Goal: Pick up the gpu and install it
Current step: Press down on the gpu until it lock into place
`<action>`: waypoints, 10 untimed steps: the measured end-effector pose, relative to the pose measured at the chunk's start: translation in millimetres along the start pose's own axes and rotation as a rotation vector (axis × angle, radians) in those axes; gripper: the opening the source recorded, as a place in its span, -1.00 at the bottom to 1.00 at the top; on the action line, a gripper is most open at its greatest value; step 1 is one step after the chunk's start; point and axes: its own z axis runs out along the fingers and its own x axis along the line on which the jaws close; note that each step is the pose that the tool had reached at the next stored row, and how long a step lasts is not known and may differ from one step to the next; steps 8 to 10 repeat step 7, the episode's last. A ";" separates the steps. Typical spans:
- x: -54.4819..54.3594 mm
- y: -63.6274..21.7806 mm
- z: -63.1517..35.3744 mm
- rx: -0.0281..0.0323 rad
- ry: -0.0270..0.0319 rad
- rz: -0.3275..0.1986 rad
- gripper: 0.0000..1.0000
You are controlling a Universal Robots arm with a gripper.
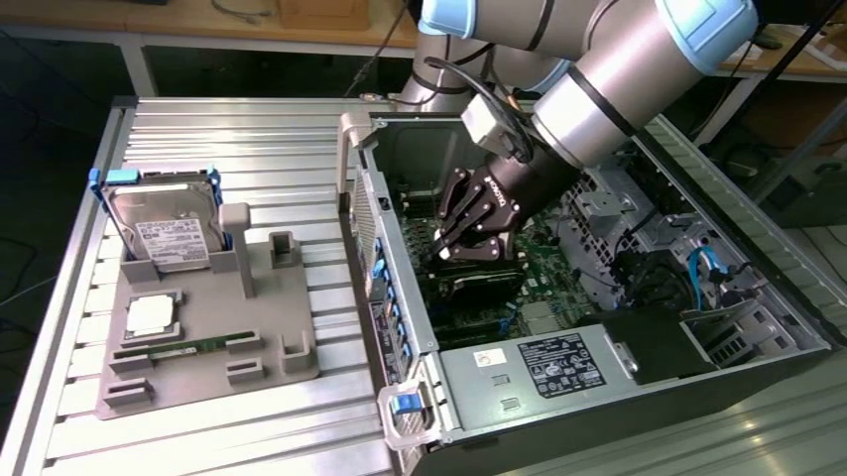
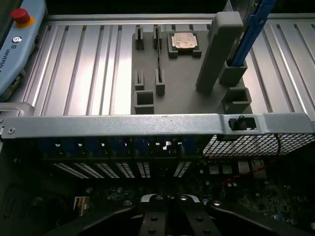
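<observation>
the silver and blue robot arm [image 1: 622, 69] reaches down into the open black computer case [image 1: 596, 297] lying on its side on the ribbed aluminium table [image 1: 212, 129]. its black gripper [image 1: 466, 243] sits low over the green motherboard [image 1: 530, 288], next to the row of expansion slots by the case's rear wall. the jaws are fully closed; in the wrist view the 2 fingers [image 2: 155, 206] meet at the middle, and i cannot tell whether anything thin is pinched between them. the gpu itself cannot be made out with certainty; a dark card-like shape lies just under the gripper in the exterior view. on the exterior view's left, the grey plastic parts holder [image 1: 212, 337] carries the silver hard drive in a blue frame [image 1: 166, 223] standing upright, a square metal processor [image 1: 153, 315] and a narrow green memory stick [image 1: 185, 347] standing on its long edge
</observation>
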 end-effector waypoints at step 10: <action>0.0 0.0 0.0 0.0000 0.0000 0.000 -0.79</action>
